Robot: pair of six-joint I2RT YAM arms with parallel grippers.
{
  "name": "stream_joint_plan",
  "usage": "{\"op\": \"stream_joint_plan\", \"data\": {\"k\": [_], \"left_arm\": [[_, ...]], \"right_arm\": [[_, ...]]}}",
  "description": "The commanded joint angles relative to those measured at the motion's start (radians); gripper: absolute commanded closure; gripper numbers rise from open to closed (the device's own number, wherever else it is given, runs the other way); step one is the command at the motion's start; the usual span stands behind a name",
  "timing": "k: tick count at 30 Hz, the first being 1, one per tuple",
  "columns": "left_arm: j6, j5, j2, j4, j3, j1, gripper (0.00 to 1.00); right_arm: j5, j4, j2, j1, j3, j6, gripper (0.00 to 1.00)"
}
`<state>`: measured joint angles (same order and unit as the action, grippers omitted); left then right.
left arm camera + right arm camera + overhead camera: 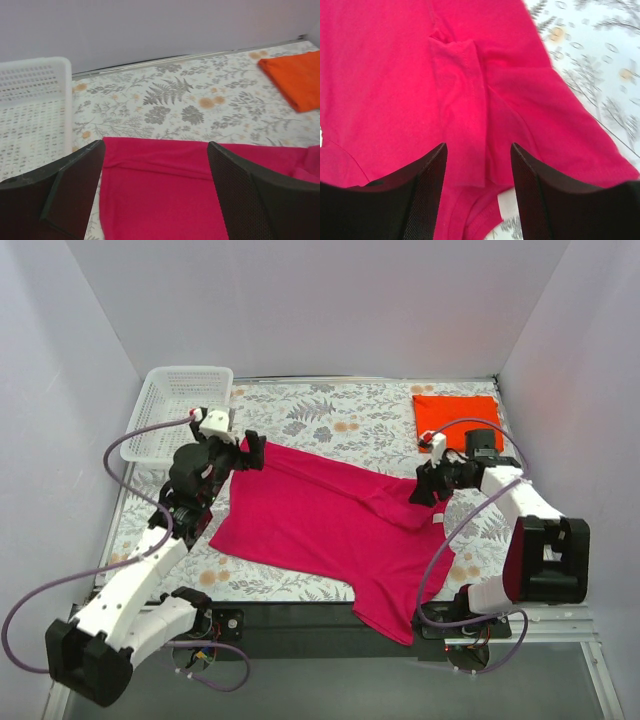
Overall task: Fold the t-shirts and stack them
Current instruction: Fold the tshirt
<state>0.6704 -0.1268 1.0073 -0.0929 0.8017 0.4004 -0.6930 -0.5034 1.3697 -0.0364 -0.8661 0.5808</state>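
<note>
The magenta-pink t-shirt (330,525) lies spread and partly folded across the table, one part hanging over the near edge. The orange-red t-shirt (458,420) lies folded at the far right; it also shows in the left wrist view (295,80). My left gripper (250,453) is open and empty over the pink shirt's far-left corner (160,190). My right gripper (425,487) is open and empty over the pink shirt's right side, above a fold and the collar (465,125).
A white mesh basket (178,410) stands at the far left corner, just left of my left gripper (155,150). The table has a floral cloth (340,420). Walls close in the far, left and right sides.
</note>
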Motion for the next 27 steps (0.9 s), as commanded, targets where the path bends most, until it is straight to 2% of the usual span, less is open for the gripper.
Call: {"op": "stream_joint_plan", "data": {"k": [1,8,16,22,27], "left_arm": [[0.092,0.099,-0.120,0.176,-0.086,-0.003,0.22],[0.080,0.055,-0.329,0.170,-0.231,-0.003,0.16],[0.075,0.095,-0.297,0.140,-0.234,-0.003,0.16],[0.077,0.090,-0.302,0.140,-0.234,-0.003,0.16],[0.077,0.090,-0.300,0.140,-0.234,-0.003,0.16]], "right_arm": [[-0.016,-0.052,0.100,0.075,-0.085,0.002,0.48],[0.061,-0.058,0.235,0.104,-0.105,-0.039,0.48],[0.110,-0.060,0.246,0.133,-0.056,-0.047,0.53],[0.121,-0.090,0.236,0.159,-0.048,-0.024,0.65],[0.133,-0.110,0.191,0.187,-0.057,-0.004,0.84]]}}
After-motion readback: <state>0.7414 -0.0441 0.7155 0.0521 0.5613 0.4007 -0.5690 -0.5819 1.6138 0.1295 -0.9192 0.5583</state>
